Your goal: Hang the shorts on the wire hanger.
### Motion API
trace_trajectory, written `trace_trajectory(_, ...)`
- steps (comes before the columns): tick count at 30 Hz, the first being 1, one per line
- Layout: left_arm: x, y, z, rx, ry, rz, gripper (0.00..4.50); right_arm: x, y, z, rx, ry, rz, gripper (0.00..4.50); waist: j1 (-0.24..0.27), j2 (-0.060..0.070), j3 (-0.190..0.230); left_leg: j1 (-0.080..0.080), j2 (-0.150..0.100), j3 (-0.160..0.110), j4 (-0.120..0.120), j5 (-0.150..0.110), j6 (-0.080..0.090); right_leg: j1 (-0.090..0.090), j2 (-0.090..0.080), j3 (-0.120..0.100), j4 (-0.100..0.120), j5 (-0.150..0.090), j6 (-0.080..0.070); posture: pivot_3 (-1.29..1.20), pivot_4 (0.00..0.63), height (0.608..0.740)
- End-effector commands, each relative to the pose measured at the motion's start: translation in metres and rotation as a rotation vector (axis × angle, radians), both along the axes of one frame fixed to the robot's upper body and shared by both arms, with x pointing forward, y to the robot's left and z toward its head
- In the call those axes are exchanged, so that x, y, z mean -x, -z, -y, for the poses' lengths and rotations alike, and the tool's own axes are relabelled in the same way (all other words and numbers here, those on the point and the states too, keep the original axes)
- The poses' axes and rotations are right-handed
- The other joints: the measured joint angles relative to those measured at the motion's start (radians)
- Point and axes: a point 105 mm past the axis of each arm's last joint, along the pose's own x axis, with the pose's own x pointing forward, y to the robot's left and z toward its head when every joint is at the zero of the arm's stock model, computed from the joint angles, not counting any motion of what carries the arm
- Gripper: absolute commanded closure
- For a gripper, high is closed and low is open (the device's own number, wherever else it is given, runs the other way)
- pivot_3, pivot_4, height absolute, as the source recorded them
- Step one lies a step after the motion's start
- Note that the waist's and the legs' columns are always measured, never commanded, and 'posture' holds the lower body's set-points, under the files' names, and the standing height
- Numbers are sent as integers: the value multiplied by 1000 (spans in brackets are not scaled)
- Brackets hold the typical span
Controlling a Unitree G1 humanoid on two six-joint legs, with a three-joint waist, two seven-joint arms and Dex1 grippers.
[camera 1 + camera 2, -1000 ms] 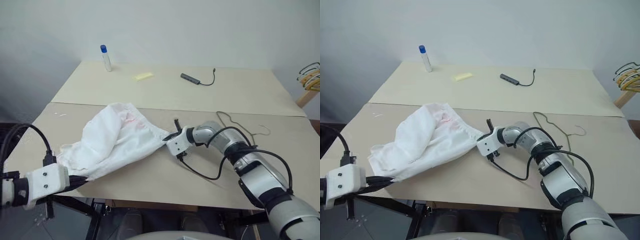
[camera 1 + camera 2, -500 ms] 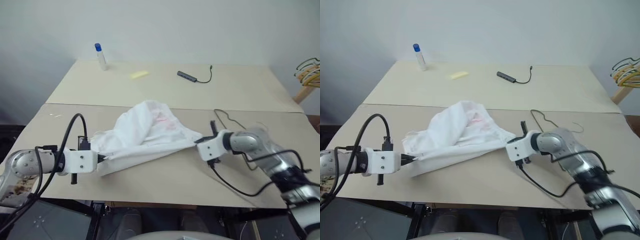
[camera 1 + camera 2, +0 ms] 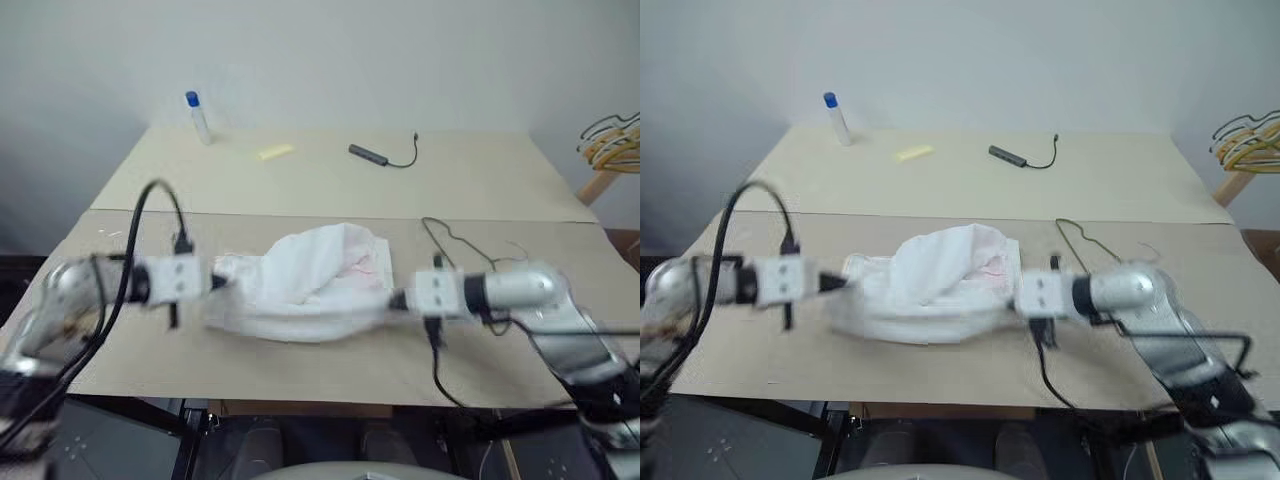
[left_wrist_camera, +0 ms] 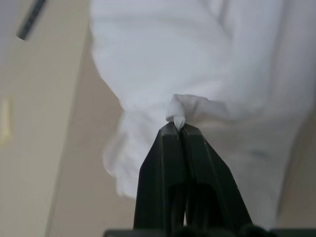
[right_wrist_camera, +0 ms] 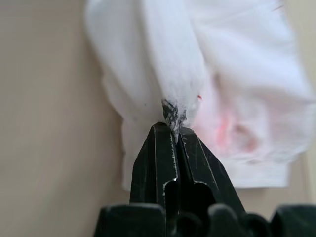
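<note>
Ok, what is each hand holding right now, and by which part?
Both hold the shorts. The left hand and the right hand each pinch a small fold of cloth at opposite ends.

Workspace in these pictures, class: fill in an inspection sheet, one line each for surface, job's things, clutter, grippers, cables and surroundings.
Surface: beige table made of two boards, with a seam running across it.
Job's things: the shorts hang bunched between both grippers above the near board; the wire hanger lies flat on the table to the robot's right, with nothing on it.
Clutter: blue-capped bottle, yellow piece, dark adapter, all on the far board.
Grippers: left gripper shut on a pinch of white cloth; right gripper shut on a smudged fold.
Cables: black cable looping over the left arm; another hanging below the right wrist; the adapter's short lead.
Surroundings: pale wall; bunch of hangers at far right.
</note>
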Motion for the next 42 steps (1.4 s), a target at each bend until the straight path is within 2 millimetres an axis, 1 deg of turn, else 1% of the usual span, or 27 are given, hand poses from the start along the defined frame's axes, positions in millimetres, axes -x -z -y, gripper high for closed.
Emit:
trace_trajectory(1, -84, -78, -11, 119, -307, 359, 4500, -82, -60, 12, -117, 310, 246, 4472, 3, -3, 0, 3, 0, -1, 0, 0, 0, 4, 0, -1, 0, 0, 0, 24, 0, 740)
trace_trajectory(3, -109, -140, -15, 285, -433, 547, 4500, -124, -109, 24, -137, 488, 531, 4472, 2, -4, 0, 0, 0, -2, 0, 0, 0, 1, 0, -1, -1, 1, -1, 13, 0, 740)
trace_trajectory(4, -115, -177, -19, 376, -499, 670, 4500, -139, -141, 30, -148, 568, 732, 4472, 1, -4, -1, -6, -1, -2, 0, 0, -1, -6, -1, -1, 1, 1, -1, 10, 0, 740)
trace_trajectory(5, -115, -210, -23, 459, -549, 787, 4500, -147, -172, 34, -185, 625, 901, 4472, -1, -5, 0, -13, -2, -2, 0, 1, -2, -15, -2, -1, 3, 1, -1, 5, 0, 740)
trace_trajectory(6, -114, -228, -26, 506, -576, 857, 4500, -150, -190, 35, -213, 651, 1000, 4472, -4, -5, 0, -19, -2, -2, 0, 3, -5, -23, -3, 0, 6, 1, -1, 6, 0, 740)
trace_trajectory(7, -101, -258, -27, 624, -563, 961, 4500, -147, -218, 40, -301, 715, 1102, 4472, -8, -5, -1, -30, -3, -2, 0, 6, -12, -34, -4, 0, 9, 1, -1, 9, 0, 740)
trace_trajectory(8, -87, -280, -29, 729, -535, 1029, 4500, -143, -238, 45, -360, 752, 1183, 4472, -17, -5, -1, -33, -3, -2, -1, 11, -20, -40, -5, 1, 15, 2, 0, 10, 0, 740)
trace_trajectory(9, -73, -294, -31, 816, -503, 1077, 4500, -138, -250, 47, -410, 772, 1233, 4472, -22, -5, -1, -38, -5, -2, -1, 11, -22, -47, -7, 1, 23, 2, 0, 12, 0, 740)
trace_trajectory(10, -59, -302, -34, 873, -458, 1106, 4500, -133, -255, 47, -453, 766, 1257, 4472, -26, -5, -1, -38, -5, -1, -1, 11, -22, -49, -9, 0, 24, 2, 0, 13, 0, 740)
trace_trajectory(11, -51, -301, -36, 877, -416, 1113, 4500, -128, -255, 44, -476, 737, 1275, 4472, -34, -5, -1, -38, -6, -1, -2, 11, -22, -49, -10, 0, 24, 2, 0, 14, 0, 740)
trace_trajectory(13, -39, -289, -37, 815, -343, 1089, 4500, -121, -244, 35, -485, 674, 1254, 4472, -49, -5, -1, -38, -8, 0, -2, 10, -22, -48, -12, 0, 22, 1, 0, 20, 0, 740)
trace_trajectory(15, -31, -267, -36, 754, -289, 1010, 4500, -118, -221, 25, -421, 586, 1211, 4472, -62, -4, -1, -36, -9, 0, -2, 10, -21, -45, -12, 0, 21, 1, 1, 25, 0, 740)
trace_trajectory(16, -27, -256, -37, 742, -275, 963, 4500, -116, -205, 20, -377, 542, 1187, 4472, -66, -4, -1, -35, -9, -1, -1, 10, -21, -43, -12, 0, 21, 2, 1, 28, 0, 740)
trace_trajectory(18, -16, -234, -37, 706, -239, 893, 4500, -109, -180, 11, -320, 464, 1153, 4472, -71, -4, -1, -30, -9, -2, -1, 10, -19, -37, -12, 0, 21, 2, 2, 37, 0, 740)
trace_trajectory(19, -12, -222, -37, 677, -233, 847, 4500, -107, -166, 8, -284, 432, 1108, 4472, -72, -4, -1, -26, -9, -2, -1, 10, -18, -33, -11, -1, 15, 2, 2, 40, 0, 740)
trace_trajectory(20, -9, -205, -37, 624, -229, 779, 4500, -104, -147, 5, -229, 384, 1056, 4472, -72, -4, -1, -23, -8, -3, -2, 10, -17, -29, -10, -1, 14, 2, 2, 43, 0, 740)
trace_trajectory(22, 1, -160, -35, 464, -193, 603, 4500, -97, -100, 1, -87, 274, 932, 4472, -73, -4, -2, -19, -6, -3, -2, 9, -16, -25, -8, -1, 12, 2, 2, 45, 0, 740)
trace_trajectory(23, 7, -143, -34, 411, -181, 536, 4500, -92, -83, 1, -34, 233, 886, 4472, -73, -3, -2, -17, -5, -3, -3, 8, -15, -22, -7, -1, 10, 2, 1, 45, 0, 740)
trace_trajectory(25, 27, -92, -32, 251, -139, 322, 4500, -78, -38, 2, 97, 116, 762, 4472, -73, -3, -2, -9, -5, -3, -5, 5, -10, -14, -7, -1, 6, 1, 1, 45, 0, 740)
trace_trajectory(27, 49, -53, -33, 128, -101, 133, 4500, -62, -7, 3, 186, 6, 657, 4472, -70, -3, -1, -9, -4, -2, -5, 2, -8, -13, -6, -1, 4, -1, 0, 59, 0, 740)
trace_trajectory(28, 58, -40, -34, 71, -82, 75, 4500, -55, 3, 3, 215, -39, 626, 4472, -67, -3, -1, -9, -4, -2, -5, 2, -8, -14, -6, -1, 4, -1, 0, 64, 0, 740)
trace_trajectory(29, 66, -27, -35, 27, -75, 22, 4500, -50, 9, 3, 231, -64, 598, 4472, -65, -3, -1, -10, -4, -2, -5, 2, -8, -14, -6, -1, 4, -2, -1, 67, 0, 740)
trace_trajectory(31, 81, -9, -38, -47, -53, -62, 4500, -43, 15, 3, 267, -107, 554, 4472, -57, -3, 0, -9, -4, -1, -5, 2, -8, -14, -6, 0, 4, -2, -1, 68, 0, 740)
trace_trajectory(36, 116, 13, -45, -150, 0, -279, 4500, -28, 20, 4, 290, -183, 481, 4472, -39, -4, -1, -2, -2, 0, -5, 2, -8, -8, -5, 0, 5, -2, -2, 69, 0, 740)
trace_trajectory(39, 133, 28, -52, -220, 22, -377, 4500, -8, 30, 8, 322, -268, 377, 4472, -21, -3, -1, -3, -2, 0, -5, 2, -7, -9, -5, 0, 4, -2, -2, 74, 0, 740)
trace_trajectory(42, 146, 37, -51, -242, 50, -446, 4500, 11, 37, 10, 335, -336, 290, 4472, -13, -3, -1, -5, -2, 1, -5, 0, -5, -10, -5, 0, 1, -3, -2, 74, 0, 740)
